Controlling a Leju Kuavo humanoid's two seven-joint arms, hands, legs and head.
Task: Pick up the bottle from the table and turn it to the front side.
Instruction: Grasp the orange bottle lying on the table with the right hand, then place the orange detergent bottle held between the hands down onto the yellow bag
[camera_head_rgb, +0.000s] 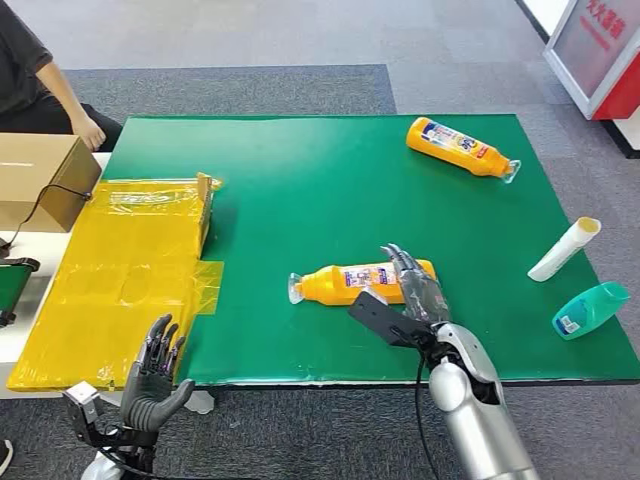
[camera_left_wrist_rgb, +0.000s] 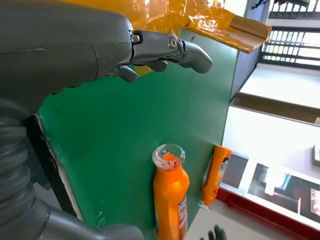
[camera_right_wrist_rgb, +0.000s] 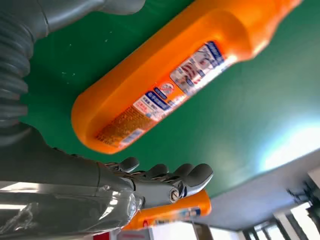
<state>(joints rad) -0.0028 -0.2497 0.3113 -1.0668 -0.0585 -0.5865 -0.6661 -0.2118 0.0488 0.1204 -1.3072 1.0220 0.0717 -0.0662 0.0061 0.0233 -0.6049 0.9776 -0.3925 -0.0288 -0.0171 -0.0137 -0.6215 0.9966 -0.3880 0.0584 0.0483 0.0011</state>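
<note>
An orange bottle (camera_head_rgb: 355, 282) with a clear cap lies on its side near the front of the green table (camera_head_rgb: 317, 190), cap toward the left. My right hand (camera_head_rgb: 413, 290) hovers at the bottle's base end with its fingers spread. In the right wrist view the bottle (camera_right_wrist_rgb: 170, 85) lies between the thumb and the fingers (camera_right_wrist_rgb: 170, 180), with a gap on both sides. My left hand (camera_head_rgb: 155, 375) is held open below the table's front left corner and holds nothing. The left wrist view shows the same bottle (camera_left_wrist_rgb: 170, 195) cap-first. A second orange bottle (camera_head_rgb: 460, 148) lies at the far right.
A yellow-taped flattened box (camera_head_rgb: 128, 270) covers the table's left side, with a cardboard box (camera_head_rgb: 41, 175) and a seated person (camera_head_rgb: 45, 80) beyond it. A white tube (camera_head_rgb: 564, 248) and a teal bottle (camera_head_rgb: 590, 308) lie at the right edge.
</note>
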